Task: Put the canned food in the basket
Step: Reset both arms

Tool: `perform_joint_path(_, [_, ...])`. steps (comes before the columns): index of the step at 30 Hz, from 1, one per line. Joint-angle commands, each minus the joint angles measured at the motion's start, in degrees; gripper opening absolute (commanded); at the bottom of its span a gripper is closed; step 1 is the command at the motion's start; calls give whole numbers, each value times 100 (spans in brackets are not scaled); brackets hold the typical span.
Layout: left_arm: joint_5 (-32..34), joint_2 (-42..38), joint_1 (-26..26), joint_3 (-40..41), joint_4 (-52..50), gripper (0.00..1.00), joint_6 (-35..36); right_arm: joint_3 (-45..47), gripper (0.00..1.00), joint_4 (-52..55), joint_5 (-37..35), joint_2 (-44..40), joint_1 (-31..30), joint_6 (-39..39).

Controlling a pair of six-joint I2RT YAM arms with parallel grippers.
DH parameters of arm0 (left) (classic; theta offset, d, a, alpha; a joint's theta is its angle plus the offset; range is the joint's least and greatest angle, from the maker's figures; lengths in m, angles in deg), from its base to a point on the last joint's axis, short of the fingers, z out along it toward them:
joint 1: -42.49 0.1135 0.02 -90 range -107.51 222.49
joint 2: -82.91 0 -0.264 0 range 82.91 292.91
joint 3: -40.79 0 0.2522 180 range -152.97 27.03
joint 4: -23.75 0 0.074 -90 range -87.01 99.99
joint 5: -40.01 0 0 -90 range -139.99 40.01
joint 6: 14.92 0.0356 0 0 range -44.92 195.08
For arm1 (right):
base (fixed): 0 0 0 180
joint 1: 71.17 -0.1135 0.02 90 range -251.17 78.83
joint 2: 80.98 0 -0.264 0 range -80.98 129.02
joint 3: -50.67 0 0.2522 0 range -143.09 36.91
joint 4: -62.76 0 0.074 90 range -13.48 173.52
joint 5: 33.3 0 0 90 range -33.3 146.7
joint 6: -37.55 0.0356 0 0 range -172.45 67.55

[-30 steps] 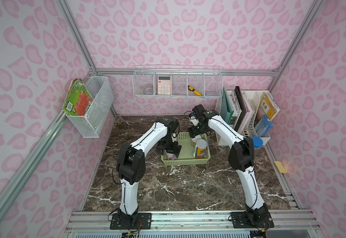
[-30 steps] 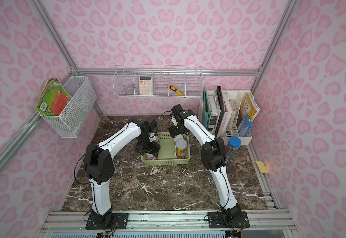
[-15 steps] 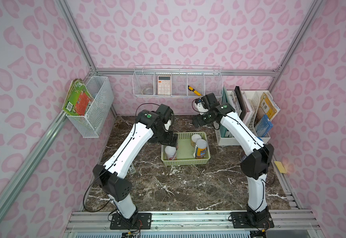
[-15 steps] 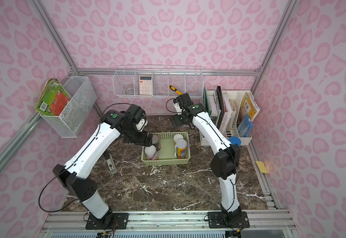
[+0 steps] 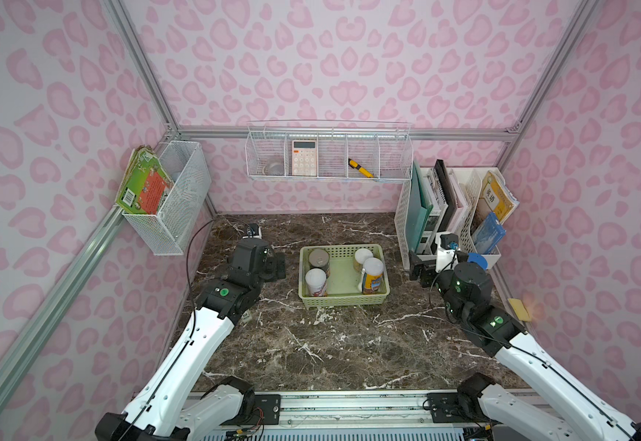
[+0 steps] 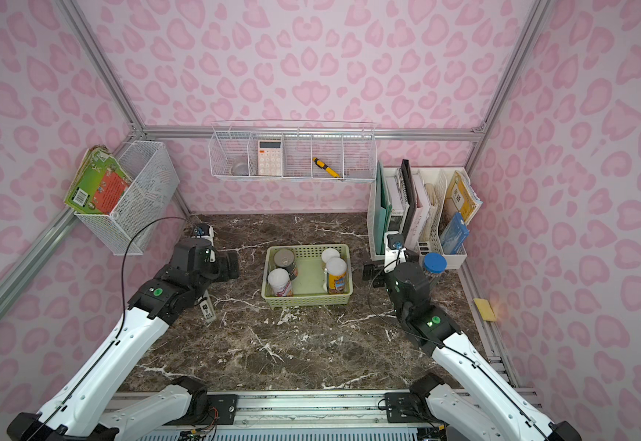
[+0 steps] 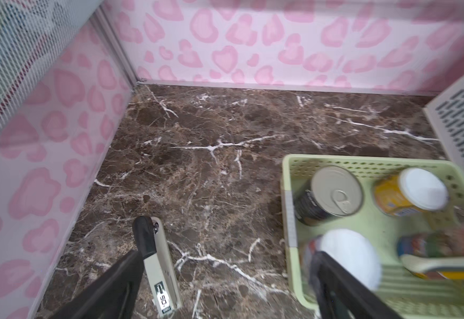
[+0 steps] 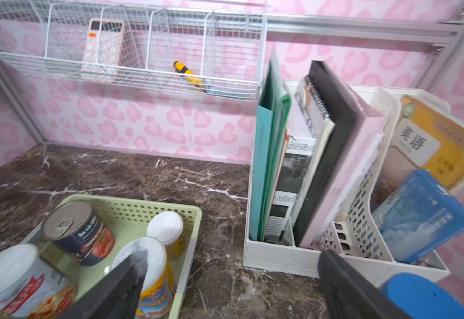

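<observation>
All four cans stand inside the pale green basket (image 5: 343, 302), which sits near the middle of the desk (image 5: 311, 355), a little closer to its back edge. The silver-topped can (image 5: 318, 257) fills the basket's back left corner, with the pink-and-white can (image 5: 315, 281) just in front of it. The back orange can (image 5: 363, 255) and the front orange can (image 5: 373, 273) line the right side. The left gripper (image 7: 226, 256) hangs beside the basket's left wall, jaws wide apart and empty. The right gripper (image 8: 232, 252) is off the basket's right side, near the file rack (image 5: 402, 221), jaws spread with nothing between them.
</observation>
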Motion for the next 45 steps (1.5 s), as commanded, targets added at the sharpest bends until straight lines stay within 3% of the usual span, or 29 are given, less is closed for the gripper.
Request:
perform_joint_path(1, [887,-25,179,1015,2438,99,285,898,100,-1799,-853,-324,90,-231])
perform_joint_path(3, [960,52,346,1614,3593,99,360,1657,100,-2944,-911,-461,304,-557])
perform_joint_path(6, [1035,383,598,2029,4384,99,646,2406,100,-4162,-977,-318,730,-783])
perform_joint_path(11, [950,879,901,2209,4755,99,876,2733,100,-4786,-807,355,1456,-879])
perform_joint_path(16, [1008,1722,1162,2822,6213,99,1130,3177,100,-5801,-111,1200,2120,-687])
perform_joint_path(23, [930,2998,1154,3202,8102,99,1462,3261,100,-7117,403,2542,2252,-971])
perform_joint_path(30, [540,2892,1321,3155,7758,99,1299,3317,100,-9361,288,4434,2253,-1357])
perform_joint_path(33, [311,2839,1342,3357,8038,99,1334,3292,100,-8559,465,4127,2454,-939])
perform_joint_path(36, [121,2803,1355,3515,8272,99,1361,3134,100,-9161,533,4701,2498,-1105])
perform_joint_path(39, [-88,2798,1362,3734,8644,99,1409,2964,100,-8153,513,4298,2525,-910])
perform_joint_path(45, [-339,2796,1409,3864,8857,99,1419,2828,100,-8138,429,4449,2612,-788])
